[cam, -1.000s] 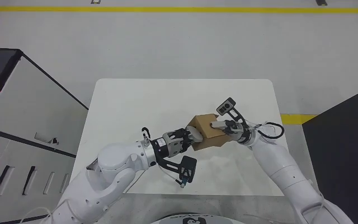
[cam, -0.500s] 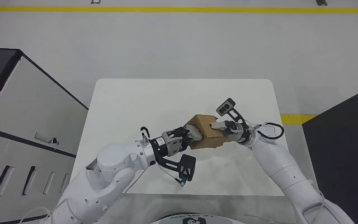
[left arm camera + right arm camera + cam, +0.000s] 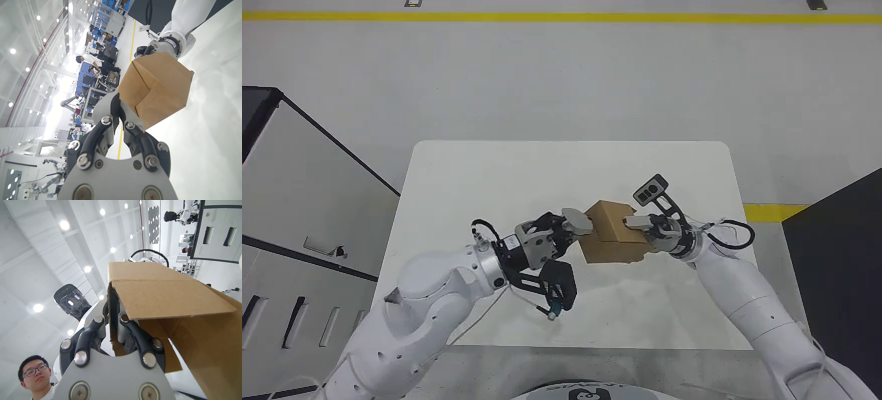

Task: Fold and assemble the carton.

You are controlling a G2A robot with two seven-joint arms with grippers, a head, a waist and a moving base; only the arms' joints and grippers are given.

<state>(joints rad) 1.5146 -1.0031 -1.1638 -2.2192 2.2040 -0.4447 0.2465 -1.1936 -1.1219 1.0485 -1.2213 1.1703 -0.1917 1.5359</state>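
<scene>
A brown carton [image 3: 610,232] is held just above the middle of the white table [image 3: 462,180], between both arms. My right gripper [image 3: 647,228] is at its right end, shut on one cardboard wall; in the right wrist view that wall's edge runs between the fingers of the gripper [image 3: 113,308], and a loose flap of the carton [image 3: 170,298] hangs over the open end. My left gripper [image 3: 570,222] is at the carton's left end. In the left wrist view this gripper [image 3: 121,106] is shut, its tips pressed against the folded end of the carton [image 3: 157,89].
A grey cabinet [image 3: 282,200] stands left of the table and a dark panel [image 3: 842,240] to its right. The table has bare room all around the carton. A yellow floor line [image 3: 562,17] runs behind.
My left arm has swung its gripper toward the table's far side and slightly left, staying on the carton's end. The carton has shifted a little farther back with the right gripper still holding it.
</scene>
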